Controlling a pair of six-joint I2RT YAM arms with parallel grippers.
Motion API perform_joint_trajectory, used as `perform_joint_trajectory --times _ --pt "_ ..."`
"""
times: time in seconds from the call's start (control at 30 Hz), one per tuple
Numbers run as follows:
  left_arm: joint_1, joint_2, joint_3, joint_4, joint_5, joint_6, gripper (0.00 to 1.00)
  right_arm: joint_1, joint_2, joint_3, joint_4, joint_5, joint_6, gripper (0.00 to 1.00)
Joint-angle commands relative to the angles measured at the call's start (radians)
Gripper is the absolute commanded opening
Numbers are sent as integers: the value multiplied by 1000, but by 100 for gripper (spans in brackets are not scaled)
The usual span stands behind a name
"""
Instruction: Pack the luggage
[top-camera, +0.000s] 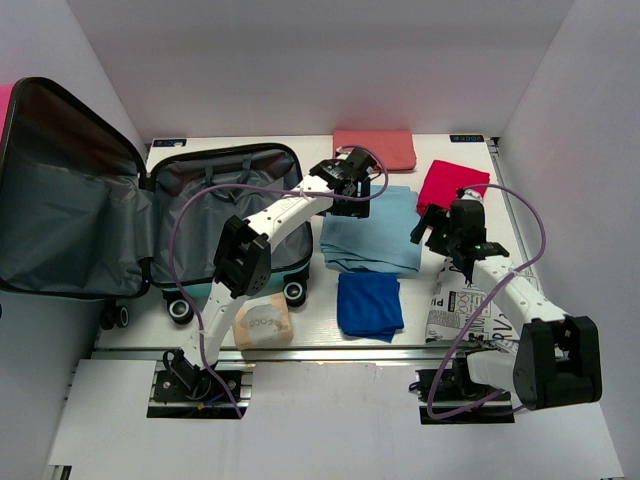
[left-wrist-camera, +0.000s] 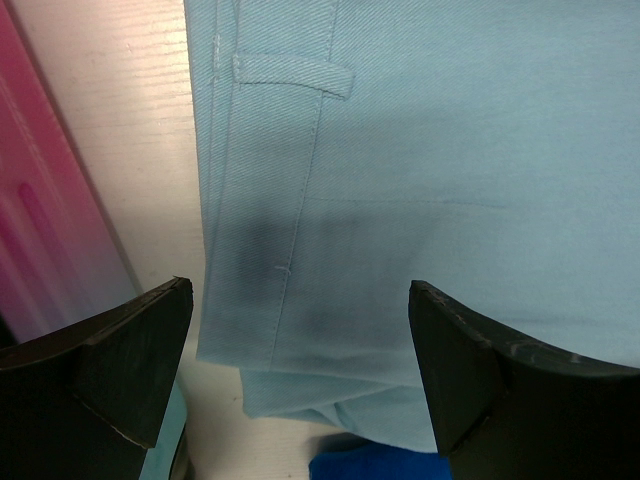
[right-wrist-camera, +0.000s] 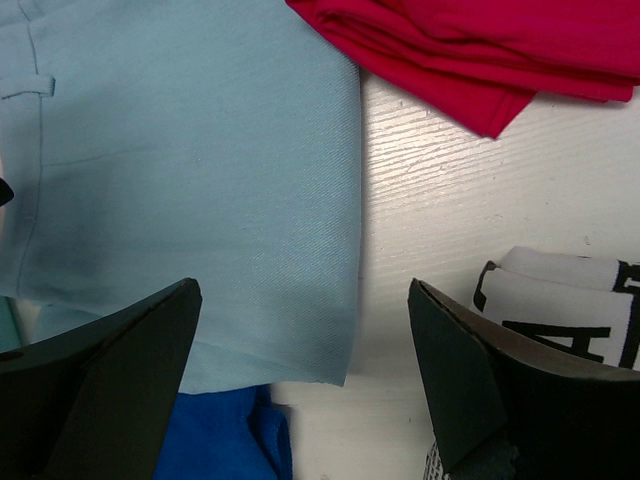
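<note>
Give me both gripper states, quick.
Left gripper: open, holding nothing, above the light blue garment.
Right gripper: open, holding nothing, above that garment's edge.

A: What is carried by the white table?
B: The open luggage is stood at left. Light-blue trousers are laid mid-table, with a blue cloth just nearer. A salmon cloth and a red cloth are seen farther back.
A: Near edge?
B: A tan bundle at left, a black-and-white printed cloth at right.
</note>
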Motion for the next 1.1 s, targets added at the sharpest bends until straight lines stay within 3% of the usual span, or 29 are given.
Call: perform_joint_trajectory --times 0.0,0.57,0.73,0.9,0.97,1.07 --pt "8 20 14 24 -3 -40 98 3 24 -18 121 -14 -8 89" --pt "26 66 -11 24 -21 -71 98 9 286 20 236 8 -48 88" --pt "26 57 -43 48 3 -71 98 15 339 38 243 -32 -37 78" --pt "26 66 -40 49 14 -68 98 10 383 49 233 -6 -2 38" --pt "36 62 -45 53 17 -68 98 9 380 52 223 49 18 19" --pt "36 60 -48 58 23 -70 98 6 380 69 164 170 41 0"
